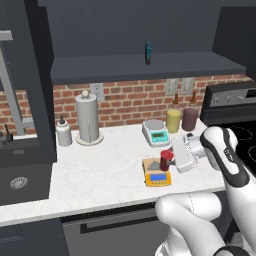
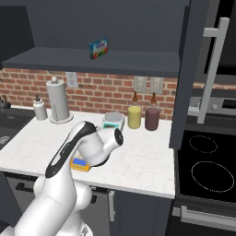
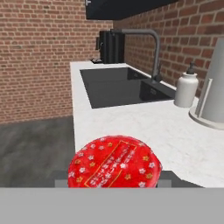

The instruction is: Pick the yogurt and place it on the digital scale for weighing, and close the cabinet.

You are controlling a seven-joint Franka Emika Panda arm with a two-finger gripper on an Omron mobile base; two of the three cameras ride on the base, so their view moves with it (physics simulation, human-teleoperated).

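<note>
The yogurt, a small dark red cup, hangs upright just over the grey plate of the orange-yellow digital scale. My gripper reaches in from the right and is shut on the cup. In the hand view the cup's red patterned lid sits between my fingers. I cannot tell whether the cup touches the plate. From the right base view my arm hides most of the scale. The dark cabinet stands open, with one door swung out at the left and the other door at the right.
Behind the orange scale stand a white scale, a yellow jar and a dark jar. A paper towel holder, a soap bottle and the sink lie to the left. The stove is on the right.
</note>
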